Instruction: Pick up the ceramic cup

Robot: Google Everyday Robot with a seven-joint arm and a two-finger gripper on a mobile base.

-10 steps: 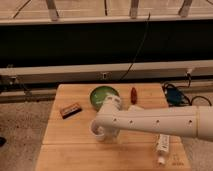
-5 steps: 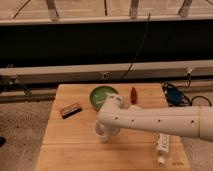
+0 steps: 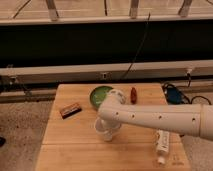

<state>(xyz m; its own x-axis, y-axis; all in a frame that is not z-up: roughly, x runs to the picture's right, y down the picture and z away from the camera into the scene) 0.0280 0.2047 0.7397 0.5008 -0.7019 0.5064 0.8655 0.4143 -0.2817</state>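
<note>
The ceramic cup (image 3: 103, 132) is small, white and round. It stands near the middle of the wooden table (image 3: 65, 145), in front of the green bowl (image 3: 99, 94). My white arm reaches in from the right. My gripper (image 3: 108, 126) is right at the cup, closed on its rim and hiding most of its top. Only the cup's lower part shows below the wrist. I cannot see whether the cup rests on the table or is raised.
A brown bar (image 3: 70, 110) lies at the left. A red object (image 3: 133, 94) lies right of the bowl. A white tube (image 3: 162, 144) lies at the front right. A blue item with cables (image 3: 173, 95) sits at the table's right edge. A dark wall with rails runs behind.
The arm's end has edged slightly right and up at the cup. Everything else on the table stays where it was.
</note>
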